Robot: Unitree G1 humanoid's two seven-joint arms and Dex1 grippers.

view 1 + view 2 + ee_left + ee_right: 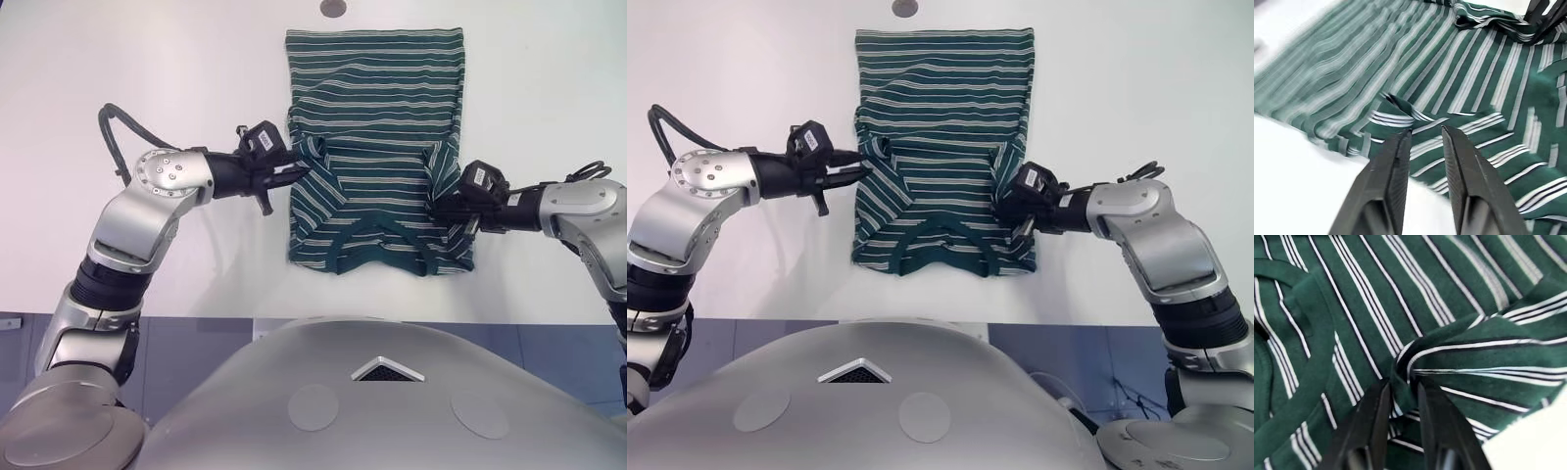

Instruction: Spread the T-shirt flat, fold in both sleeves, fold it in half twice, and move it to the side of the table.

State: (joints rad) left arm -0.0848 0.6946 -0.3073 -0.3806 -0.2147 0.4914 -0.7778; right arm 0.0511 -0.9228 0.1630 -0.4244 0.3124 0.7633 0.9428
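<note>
A green T-shirt [377, 108] with white stripes lies flat on the white table [147, 59], collar toward me. Both sleeves are folded in over its body. My left gripper [299, 174] sits at the shirt's left edge beside the folded sleeve. In the left wrist view its fingers [1400, 147] stand a little apart just over the cloth, open and holding nothing. My right gripper [439, 209] is at the shirt's right edge, near the collar end. In the right wrist view it [1400, 384] is slightly open and letting go of a bunched fold of the right sleeve [1474, 352].
A small dark round disc [333, 8] sits at the table's far edge, just beyond the shirt's hem. Bare white tabletop stretches to the left and right of the shirt. The table's front edge [196, 317] runs close below the collar.
</note>
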